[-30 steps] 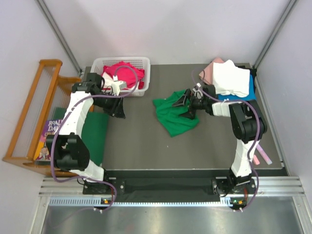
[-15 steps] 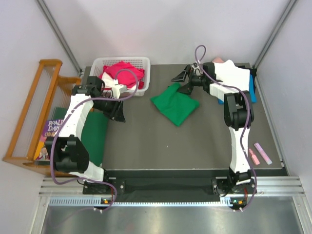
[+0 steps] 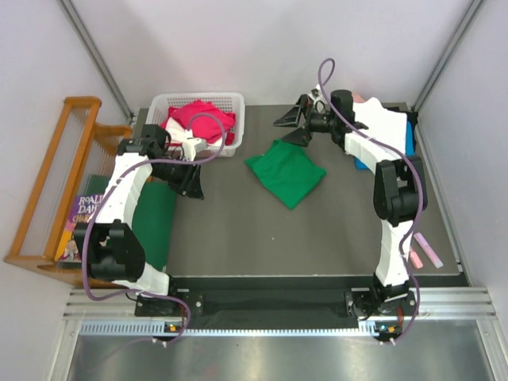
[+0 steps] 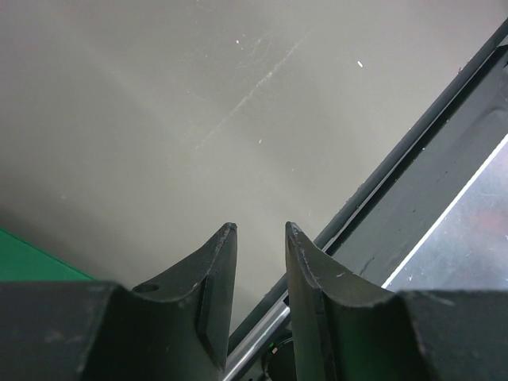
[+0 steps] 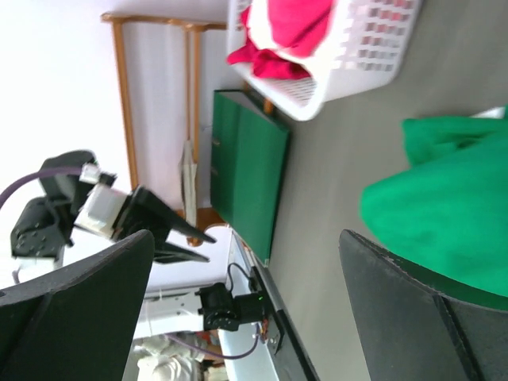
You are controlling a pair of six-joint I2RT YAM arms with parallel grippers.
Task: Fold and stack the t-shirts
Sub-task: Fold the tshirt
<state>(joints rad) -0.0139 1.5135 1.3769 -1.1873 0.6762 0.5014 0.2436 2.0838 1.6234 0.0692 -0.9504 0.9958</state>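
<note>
White plastic mesh forms the basket [image 3: 163, 105] at the far left corner of the table [image 3: 238, 238], and the red tee [image 3: 198, 117] lies bunched inside it, rising a little above the rim. The green tee [image 3: 286, 171] lies folded into a rough square on the table, right of the basket and apart from it, about midway across and in the far half. At the far right corner sits a pile: the white tee [image 3: 381, 127] on top, a pink tee [image 3: 355, 98] showing at its far edge and a blue tee [image 3: 409, 136] showing along the side nearest the table's right edge. The right gripper [image 3: 287, 128] hangs just beyond the green tee, between basket and pile, its jaws spread wide with nothing in them. The left gripper [image 4: 259, 228] is near the basket's front, over the table's left side; its jaws stand a narrow gap apart and hold nothing. A broad stretch of grey table runs from the green tee to the near edge, between the two arms. A dark green mat [image 3: 159, 222] lies along the left edge, with a wooden rack [image 3: 48, 190] and a book [image 3: 75, 216] beside it. Two pink sticks [image 3: 422, 252] lie by the right edge, near the front.
</note>
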